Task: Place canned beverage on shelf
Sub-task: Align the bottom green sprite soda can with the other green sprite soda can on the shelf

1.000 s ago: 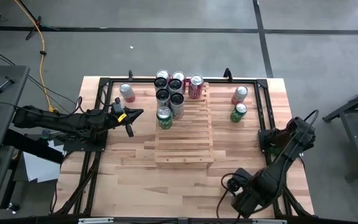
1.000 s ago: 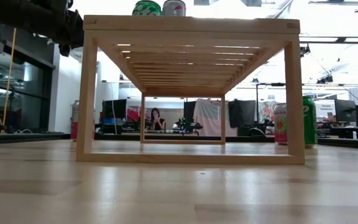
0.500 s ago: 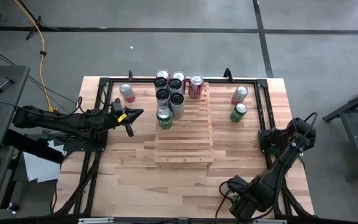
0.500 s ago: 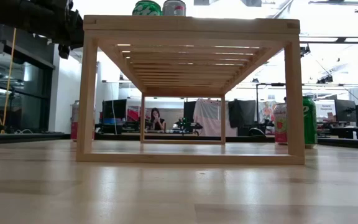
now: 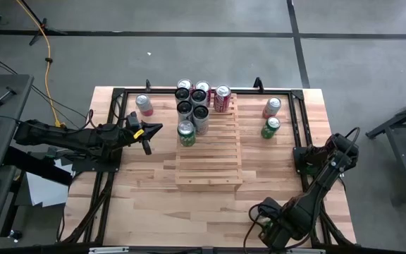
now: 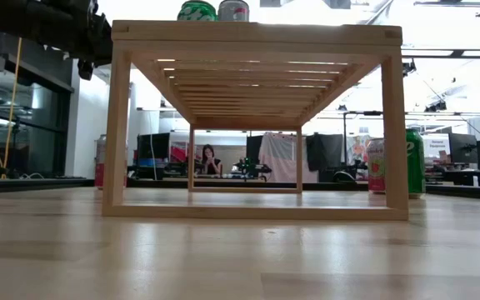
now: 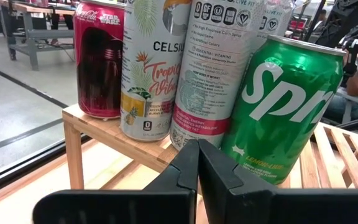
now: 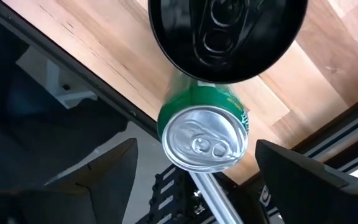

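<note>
While your left gripper stayed shut beside the shelf, your right gripper edged along the desk's near edge, fingers apart above a green can it had not yet gripped.

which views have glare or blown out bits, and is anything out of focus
Low view: the bright room behind the shelf is washed out white up top. Right wrist view: a black can top looms large and soft above a sharper green can. Left wrist view: the shut left gripper is crisp.
</note>
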`<state>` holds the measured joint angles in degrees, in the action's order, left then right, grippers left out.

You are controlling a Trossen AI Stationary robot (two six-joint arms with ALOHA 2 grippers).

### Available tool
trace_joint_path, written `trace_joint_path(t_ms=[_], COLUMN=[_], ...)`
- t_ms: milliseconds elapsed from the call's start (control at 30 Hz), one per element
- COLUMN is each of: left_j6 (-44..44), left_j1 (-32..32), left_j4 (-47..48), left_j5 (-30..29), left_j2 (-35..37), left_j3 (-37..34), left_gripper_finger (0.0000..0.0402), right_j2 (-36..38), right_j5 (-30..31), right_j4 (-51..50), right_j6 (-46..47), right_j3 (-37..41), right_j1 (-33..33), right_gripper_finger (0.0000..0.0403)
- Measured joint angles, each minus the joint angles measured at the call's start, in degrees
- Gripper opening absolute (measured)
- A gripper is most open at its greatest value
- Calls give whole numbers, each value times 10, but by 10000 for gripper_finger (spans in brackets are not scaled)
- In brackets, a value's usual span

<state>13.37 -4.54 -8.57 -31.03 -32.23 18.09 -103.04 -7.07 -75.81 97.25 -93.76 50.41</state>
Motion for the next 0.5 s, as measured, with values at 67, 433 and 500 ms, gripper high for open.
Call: trace_joint_path(t_ms=[67, 433, 500], left_j6=[0, 0, 0], left_j1=[0, 0, 0], left_j4=[-3, -4, -8], left_j5=[0, -8, -15], left_j2=[0, 0, 0], left_j3=[0, 0, 0], left_gripper_finger=[1, 19, 21], right_j2=[0, -48, -50], right_j5=[0, -49, -44], right_j4=[2, 2, 2], right_j6=[11, 0, -6], right_j3=[0, 0, 0], right_j1=[0, -4, -5], right_gripper_finger=[311, 311, 311])
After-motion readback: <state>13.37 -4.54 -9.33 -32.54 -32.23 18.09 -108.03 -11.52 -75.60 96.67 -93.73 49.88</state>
